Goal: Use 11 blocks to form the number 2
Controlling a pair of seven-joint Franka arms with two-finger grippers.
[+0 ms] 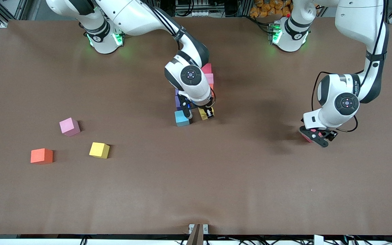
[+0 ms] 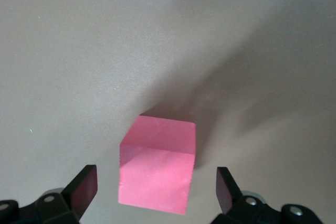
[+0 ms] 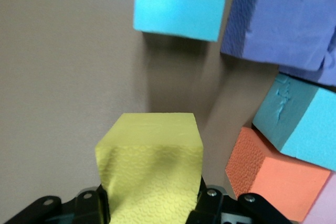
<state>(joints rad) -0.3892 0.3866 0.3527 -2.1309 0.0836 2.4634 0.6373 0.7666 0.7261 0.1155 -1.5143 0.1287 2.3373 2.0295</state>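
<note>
Brown table (image 1: 196,190). Right gripper (image 1: 199,114): clamped on yellow block (image 3: 152,171), beside cyan block (image 1: 182,118) at partly built number 2 (image 1: 208,76). Left gripper (image 1: 315,136): spread wide around pink block (image 2: 157,166), not touching. Loose near right arm's end: pink cube (image 1: 69,126), orange cube (image 1: 41,156), yellow cube (image 1: 99,150).

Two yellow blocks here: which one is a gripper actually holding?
The yellow block beside the half-built number 2, clamped in the right gripper. The other yellow block sits untouched on the table near pink and orange ones.
</note>
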